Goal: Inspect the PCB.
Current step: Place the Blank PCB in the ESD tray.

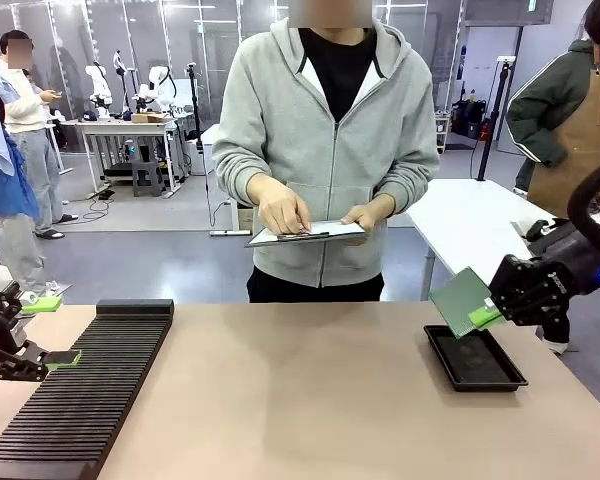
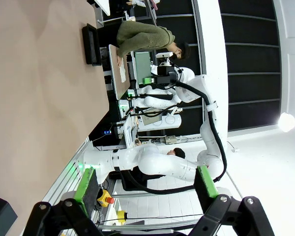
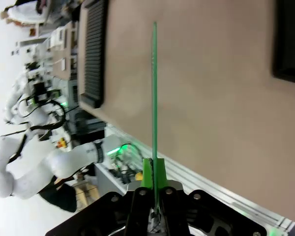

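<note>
A long black slotted rack (image 1: 85,385) lies on the left side of the tan table (image 1: 300,400), running toward the near edge. A shallow black tray (image 1: 475,358) sits flat on the right side, well apart from the rack. Across the table a person in a grey hooded jacket (image 1: 325,140) stands holding a clipboard (image 1: 305,233) with white paper. Behind, a white table (image 1: 470,220) stands to the right, and another person in a brown apron (image 1: 580,130) leans beside it

I see a pale green PCB (image 1: 462,298), a black tray (image 1: 475,360), a black ribbed rack (image 1: 85,385) on a tan table (image 1: 300,400), and bright green pads (image 2: 86,189).
</note>
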`<state>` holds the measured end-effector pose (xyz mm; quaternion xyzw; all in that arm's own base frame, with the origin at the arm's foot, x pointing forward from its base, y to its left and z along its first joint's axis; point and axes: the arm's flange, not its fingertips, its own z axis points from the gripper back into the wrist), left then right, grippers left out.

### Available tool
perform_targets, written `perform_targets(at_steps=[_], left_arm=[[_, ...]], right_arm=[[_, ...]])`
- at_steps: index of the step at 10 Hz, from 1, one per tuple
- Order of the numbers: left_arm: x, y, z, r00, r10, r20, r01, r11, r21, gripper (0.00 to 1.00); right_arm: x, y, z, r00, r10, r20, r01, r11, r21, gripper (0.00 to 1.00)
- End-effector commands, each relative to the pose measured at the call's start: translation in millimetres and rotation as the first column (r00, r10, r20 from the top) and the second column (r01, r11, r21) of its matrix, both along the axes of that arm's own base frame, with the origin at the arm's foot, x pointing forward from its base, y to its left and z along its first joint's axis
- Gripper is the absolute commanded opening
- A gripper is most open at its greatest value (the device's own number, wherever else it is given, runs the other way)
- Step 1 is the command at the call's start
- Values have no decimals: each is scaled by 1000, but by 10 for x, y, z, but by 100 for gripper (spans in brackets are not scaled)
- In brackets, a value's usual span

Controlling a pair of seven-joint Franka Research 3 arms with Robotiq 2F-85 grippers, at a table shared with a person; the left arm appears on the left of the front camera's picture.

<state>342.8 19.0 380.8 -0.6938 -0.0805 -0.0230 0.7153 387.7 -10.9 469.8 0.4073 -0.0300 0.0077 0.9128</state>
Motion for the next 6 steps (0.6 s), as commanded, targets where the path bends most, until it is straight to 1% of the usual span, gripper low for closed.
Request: perform_targets(at_steps=[1,2,3,4,6], left_arm=[[-18,-7,-9,1000,-1,13,1,1000,0,100],[-18,-7,-9,1000,-1,13,1,1000,0,100],[-18,-7,-9,1000,-1,13,1,1000,0,100],[-18,-7,-9,1000,-1,13,1,1000,0,100],[-18,-7,-9,1000,-1,13,1,1000,0,100]], right_arm=[[70,-11,-93,999,-36,17,37,997,-71,3],[121,-12,-129,997,-75,16,76,995,-60,3],[113,17,-120,995,-99,-16,99,995,-30,3],[72,-64,-77,999,-37,23,38,998,-54,3],[72,-64,-77,999,-37,23,38,998,-54,3]])
